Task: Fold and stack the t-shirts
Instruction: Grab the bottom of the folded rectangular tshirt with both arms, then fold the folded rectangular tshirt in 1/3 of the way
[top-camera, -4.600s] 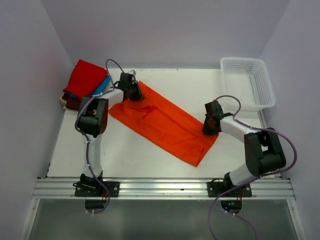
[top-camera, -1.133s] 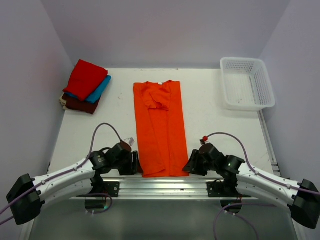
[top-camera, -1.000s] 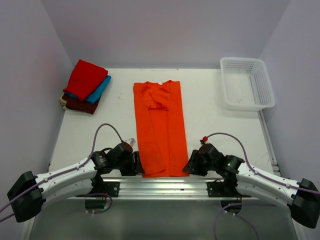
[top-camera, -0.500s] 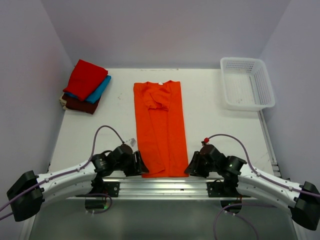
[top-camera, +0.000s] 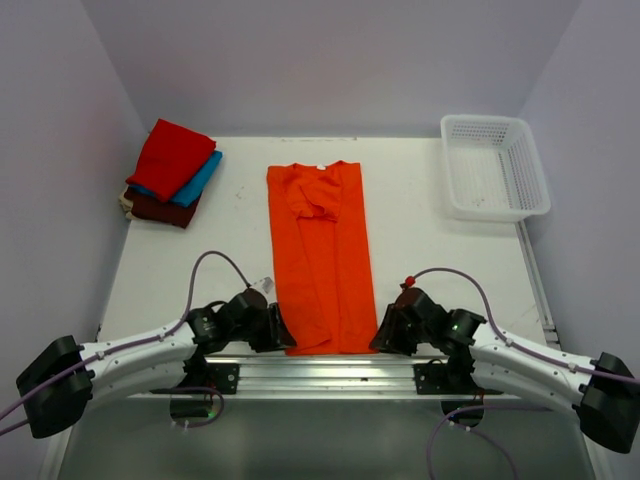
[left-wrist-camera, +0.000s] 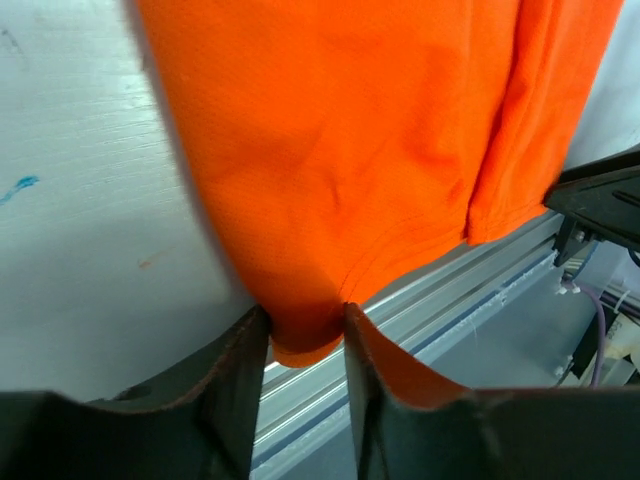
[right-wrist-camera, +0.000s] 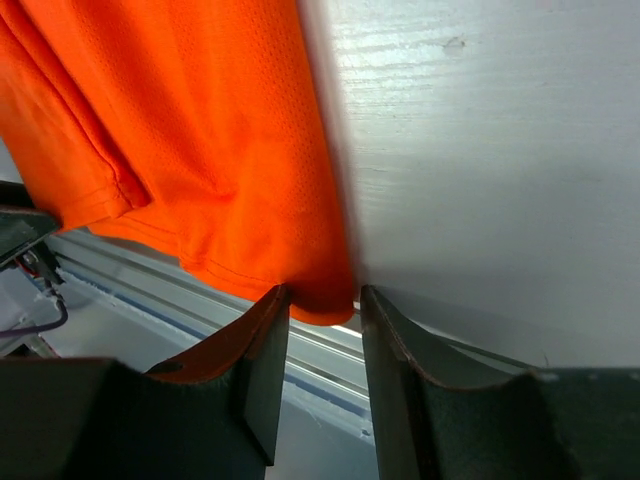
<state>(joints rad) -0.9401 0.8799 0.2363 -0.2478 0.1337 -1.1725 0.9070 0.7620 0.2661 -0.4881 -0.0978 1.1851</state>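
The orange t-shirt (top-camera: 318, 250) lies flat on the worktop (top-camera: 440, 270), stretching away from both tools. The left tool (left-wrist-camera: 305, 318) straddles its near left hem corner, the right tool (right-wrist-camera: 322, 298) its near right corner. Each stands half open with cloth touching both fingers; whether either pinches cannot be told. The folded t-shirts (top-camera: 172, 165) sit well beyond the left tool.

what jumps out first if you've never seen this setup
The bright orange cloth t-shirt stands out, folded into a long strip down the middle of the white table. At its near hem the left gripper and right gripper each have a corner between their fingers. A stack of red, turquoise and maroon tees sits at the far left corner, a white plastic mesh basket at far right.
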